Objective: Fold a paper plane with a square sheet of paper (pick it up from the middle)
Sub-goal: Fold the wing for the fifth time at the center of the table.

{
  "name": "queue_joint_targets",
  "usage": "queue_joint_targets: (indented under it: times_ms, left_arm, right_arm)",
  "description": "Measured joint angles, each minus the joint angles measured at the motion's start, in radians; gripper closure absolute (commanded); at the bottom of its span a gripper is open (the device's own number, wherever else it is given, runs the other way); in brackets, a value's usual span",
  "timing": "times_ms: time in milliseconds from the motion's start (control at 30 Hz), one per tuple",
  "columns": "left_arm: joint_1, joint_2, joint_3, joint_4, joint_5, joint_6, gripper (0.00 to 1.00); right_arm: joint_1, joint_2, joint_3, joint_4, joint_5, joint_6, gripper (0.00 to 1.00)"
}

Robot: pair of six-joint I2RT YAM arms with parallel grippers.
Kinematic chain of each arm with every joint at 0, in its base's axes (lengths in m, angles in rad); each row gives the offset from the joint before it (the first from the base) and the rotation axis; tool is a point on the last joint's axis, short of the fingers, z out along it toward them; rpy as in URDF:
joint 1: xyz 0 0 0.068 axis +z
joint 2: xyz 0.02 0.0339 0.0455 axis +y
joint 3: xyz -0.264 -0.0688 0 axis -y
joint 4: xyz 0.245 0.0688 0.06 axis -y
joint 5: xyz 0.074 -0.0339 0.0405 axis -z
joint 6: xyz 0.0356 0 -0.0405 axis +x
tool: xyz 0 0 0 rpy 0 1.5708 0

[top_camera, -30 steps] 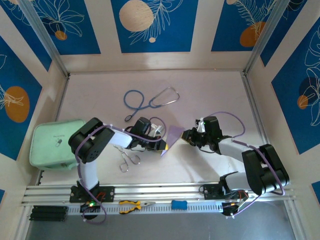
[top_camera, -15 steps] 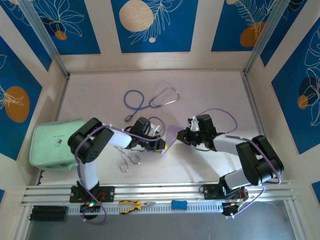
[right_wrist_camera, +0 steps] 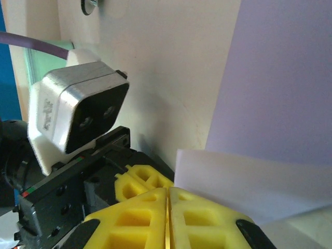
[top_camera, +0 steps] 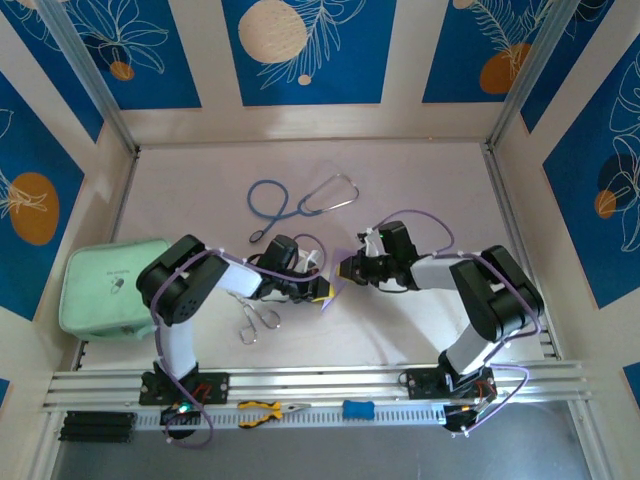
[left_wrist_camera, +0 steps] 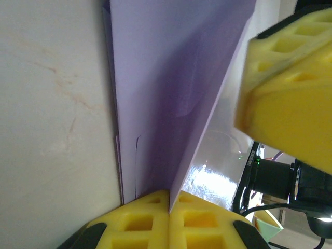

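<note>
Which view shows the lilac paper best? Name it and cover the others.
Left wrist: the lilac paper is close and large, its folded layers running into the shut left hand. Right wrist shows part of its face and a pale flap beside the right hand. Top external shows a sliver between the hands.

Top edge crops square sheet of paper [left_wrist_camera: 171,78].

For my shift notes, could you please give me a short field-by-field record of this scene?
paper: lilac sheet, creased, between both grippers
left gripper: shut on the sheet
right gripper: slightly open, beside the sheet on the opposite side
behind: stethoscope
near left arm: forceps
far left: mint-green pouch
</note>
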State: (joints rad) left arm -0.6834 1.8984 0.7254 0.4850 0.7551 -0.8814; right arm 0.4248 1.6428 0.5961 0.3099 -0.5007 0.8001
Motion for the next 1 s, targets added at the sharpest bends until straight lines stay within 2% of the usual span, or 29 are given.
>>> queue_joint_targets:
  times_ms: [500, 667, 767, 1000]
  left_arm:
    - [0.003, 0.002, 0.004, -0.011, 0.005, 0.000, 1.00]
    - [0.005, 0.002, 0.015, -0.038, 0.015, 0.027, 0.90]
    - [0.008, -0.001, 0.018, -0.051, 0.027, 0.042, 0.87]
    - [0.011, -0.022, 0.016, -0.116, 0.034, 0.081, 0.95]
  right_arm:
    - [0.005, 0.116, 0.021, 0.014, -0.001, 0.019, 0.90]
    - [0.005, 0.124, 0.042, -0.022, -0.005, 0.020, 0.90]
    - [0.008, 0.135, 0.060, -0.037, -0.004, 0.019, 0.90]
    - [0.018, 0.146, 0.083, -0.060, 0.003, 0.019, 0.90]
